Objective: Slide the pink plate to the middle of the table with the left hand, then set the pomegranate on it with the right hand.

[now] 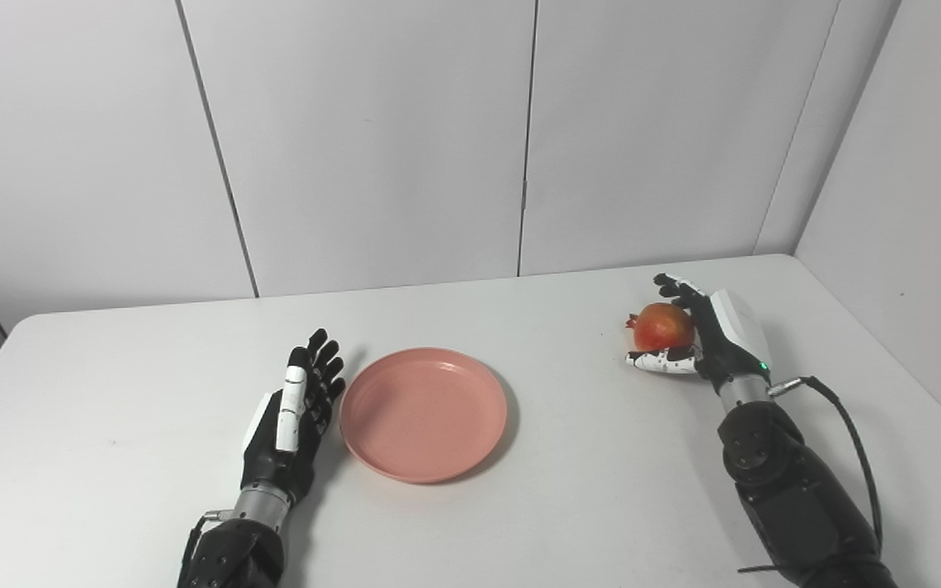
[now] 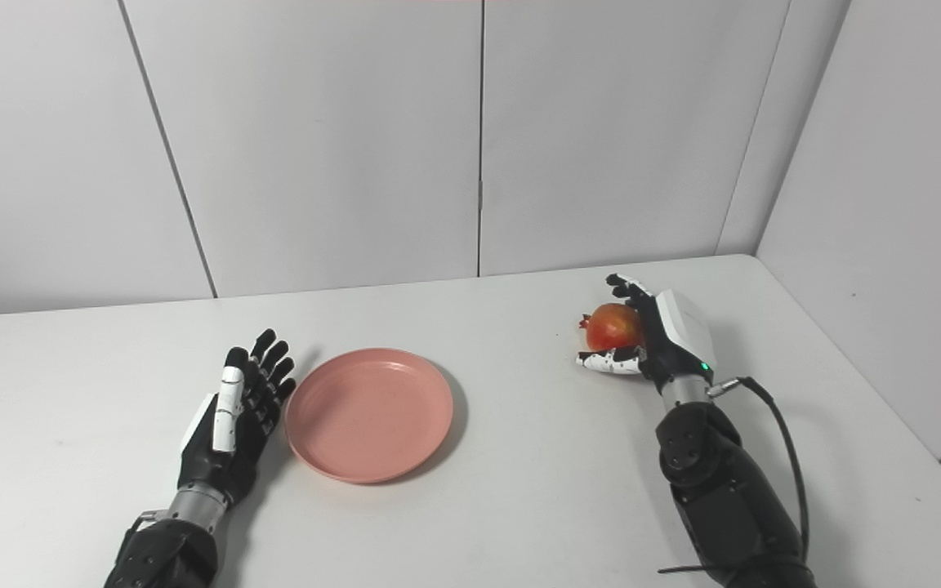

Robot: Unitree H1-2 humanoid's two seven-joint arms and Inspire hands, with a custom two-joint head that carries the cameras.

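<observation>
In the left eye view, the left hand [image 1: 295, 416] is resting on the table [image 1: 585, 506] with fingers straight and spread, holding nothing, its fingertips just beside the left rim of the plate [image 1: 424, 414]. The plate is lying near the table's middle. Toward the far right, the right hand [image 1: 703, 335] is cupping the pomegranate [image 1: 663, 326], fingers curling over its far side and thumb under its near side. In the right eye view, the pomegranate [image 2: 613, 325] is sitting in that same grasp, well apart from the plate [image 2: 369, 413].
</observation>
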